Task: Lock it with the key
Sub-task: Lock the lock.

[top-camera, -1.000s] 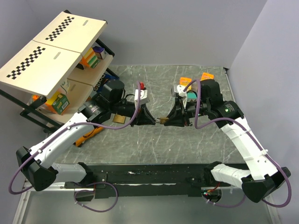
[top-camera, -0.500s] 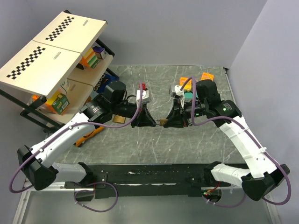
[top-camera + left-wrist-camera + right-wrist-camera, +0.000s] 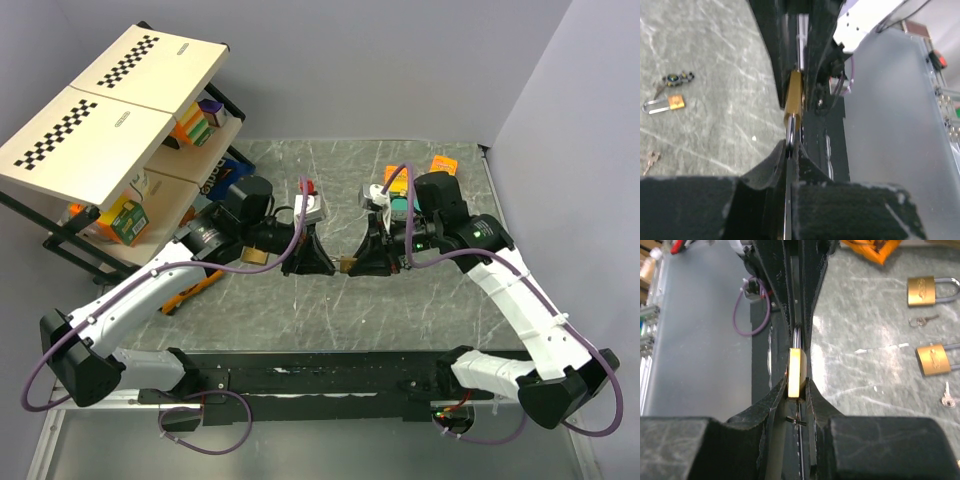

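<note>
- The surface (image 3: 330, 310) is grey-green marbled stuff.
- Right wrist cam: upper brass padlock (image 3: 922, 290) lying flat, tiny key (image 3: 922, 320) just below it. Lower brass padlock (image 3: 933, 359) has its own loose key (image 3: 948, 396) nearby.
- Left wrist cam: dark key bunch (image 3: 675, 77) just beside a small wire-shackle padlock (image 3: 665, 103), plus a stray key (image 3: 650, 160).
- Orange packet (image 3: 443, 164) near the far edge.

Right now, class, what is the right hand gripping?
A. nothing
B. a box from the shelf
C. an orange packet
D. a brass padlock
D: the right wrist view shows the right hand pinching a brass padlock edge-on between its two fingers.
</note>
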Available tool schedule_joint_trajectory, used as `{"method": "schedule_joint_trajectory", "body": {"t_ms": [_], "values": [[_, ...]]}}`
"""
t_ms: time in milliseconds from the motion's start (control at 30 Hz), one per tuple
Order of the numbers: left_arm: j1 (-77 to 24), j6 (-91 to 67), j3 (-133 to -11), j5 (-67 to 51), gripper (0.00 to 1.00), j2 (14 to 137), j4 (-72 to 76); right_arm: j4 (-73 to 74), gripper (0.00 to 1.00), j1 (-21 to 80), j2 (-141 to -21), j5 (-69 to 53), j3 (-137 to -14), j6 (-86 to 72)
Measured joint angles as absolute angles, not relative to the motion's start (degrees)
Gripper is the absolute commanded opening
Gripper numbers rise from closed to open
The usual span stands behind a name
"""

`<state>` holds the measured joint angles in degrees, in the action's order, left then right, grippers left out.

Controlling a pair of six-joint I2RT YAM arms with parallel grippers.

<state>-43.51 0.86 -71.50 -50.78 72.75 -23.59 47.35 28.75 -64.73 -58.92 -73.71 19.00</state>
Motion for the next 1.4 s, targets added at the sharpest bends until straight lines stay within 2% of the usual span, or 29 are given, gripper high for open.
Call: {"method": "schedule_joint_trajectory", "body": {"t_ms": [267,300,333,433,533,733,867,1100,1200,1333,1400], "values": [[-43.6,-1.4,-69.8,-51.2,0.01,72.9,-22.1,47.4,0.0,29.3,-65.6,-58.9,-73.5,17.5],[-43.6,-1.5,-69.8,-51.2,0.05,72.9,-22.1,47.5,0.0,29.3,-65.6,-58.9,-73.5,17.6],[-43.5,-1.8,-69.8,-51.4,0.17,72.9,-22.1,47.6,0.0,29.3,-65.6,-58.9,-73.5,17.6],[-42.1,-3.5,-69.3,-52.8,0.38,72.8,-19.7,45.8,0.0,29.3,-65.6,-59.5,-73.2,17.1],[-39.5,-5.4,-68.8,-54.0,0.49,72.9,-15.3,39.6,0.0,27.6,-65.4,-60.6,-71.6,14.9],[-31.6,-11.0,-67.0,-55.6,0.56,70.1,-7.1,28.1,0.0,20.9,-63.0,-62.0,-65.6,5.8],[-31.4,-14.9,-66.3,-57.1,0.57,69.3,-1.9,20.8,0.0,20.7,-61.5,-62.8,-62.2,-1.1],[-31.4,-20.6,-66.1,-58.7,0.51,70.8,4.1,15.0,0.0,21.1,-60.6,-63.7,-61.6,-7.1],[-31.4,-22.1,-66.1,-59.1,0.48,71.7,5.6,14.3,0.0,21.9,-60.2,-63.8,-61.6,-7.6],[-31.8,-23.1,-66.1,-59.2,0.36,72.2,6.4,14.0,0.0,22.8,-60.2,-64.0,-61.6,-7.9],[-32.3,-23.2,-66.1,-59.1,0.35,72.2,6.4,13.6,0.0,23.0,-60.2,-64.0,-61.6,-8.1]]}}
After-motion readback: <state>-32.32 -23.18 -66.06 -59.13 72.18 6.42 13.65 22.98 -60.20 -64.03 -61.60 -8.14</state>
